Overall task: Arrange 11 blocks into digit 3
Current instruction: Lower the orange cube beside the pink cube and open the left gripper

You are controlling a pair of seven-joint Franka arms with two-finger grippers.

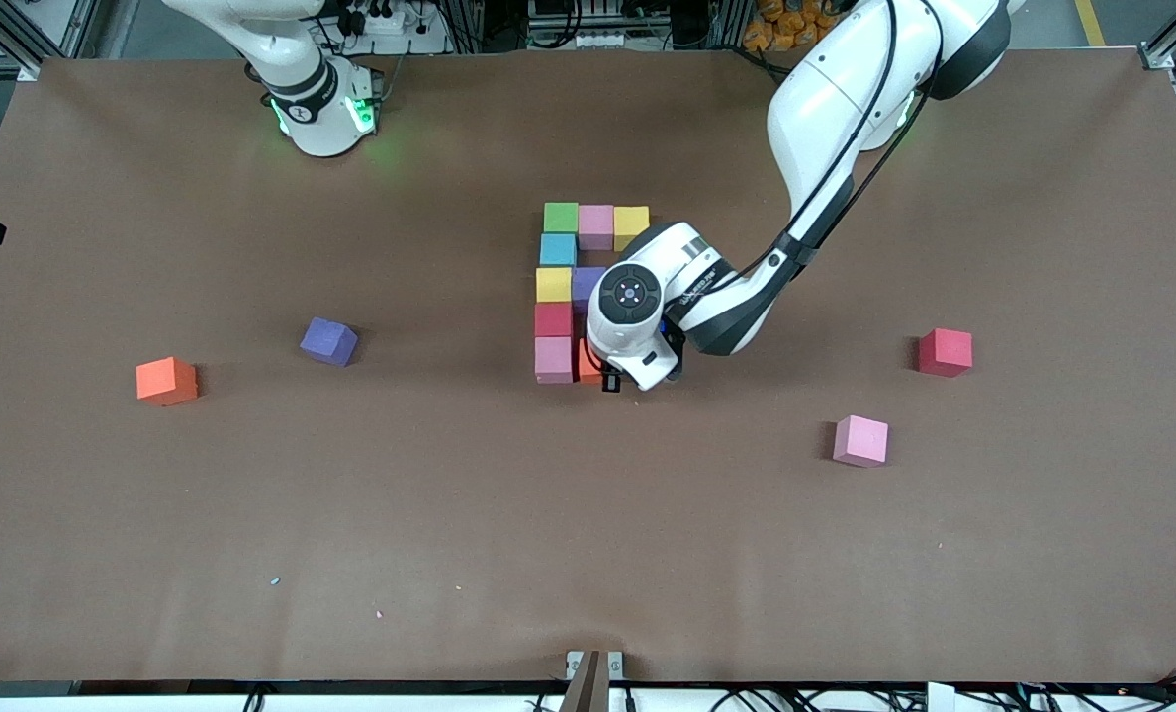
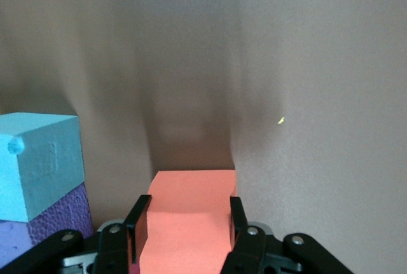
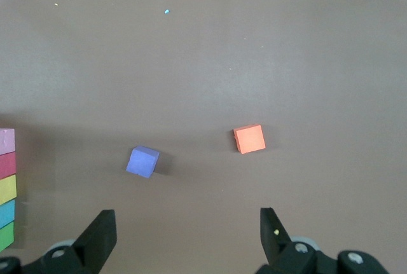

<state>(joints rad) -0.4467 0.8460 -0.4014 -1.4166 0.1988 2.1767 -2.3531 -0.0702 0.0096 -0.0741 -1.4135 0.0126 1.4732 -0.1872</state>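
A figure of touching blocks stands mid-table: green [image 1: 560, 217], pink [image 1: 595, 225] and yellow [image 1: 631, 225] in a row, then light blue [image 1: 557, 249], yellow [image 1: 553, 285], red [image 1: 553, 319] and pink [image 1: 553, 358] in a column, with purple [image 1: 588, 285] beside the yellow. My left gripper [image 1: 615, 374] is down beside the column's pink end block, shut on an orange block [image 2: 191, 204] that rests on the table. A light blue block [image 2: 38, 166] and the purple one [image 2: 48, 223] lie close by. My right gripper [image 3: 187, 236] is open and empty, waiting high above the table.
Loose blocks lie apart: purple [image 1: 328, 341] and orange [image 1: 166, 381] toward the right arm's end, red [image 1: 945, 352] and pink [image 1: 860, 440] toward the left arm's end. The right wrist view shows the purple [image 3: 142, 161] and orange [image 3: 249, 139] ones.
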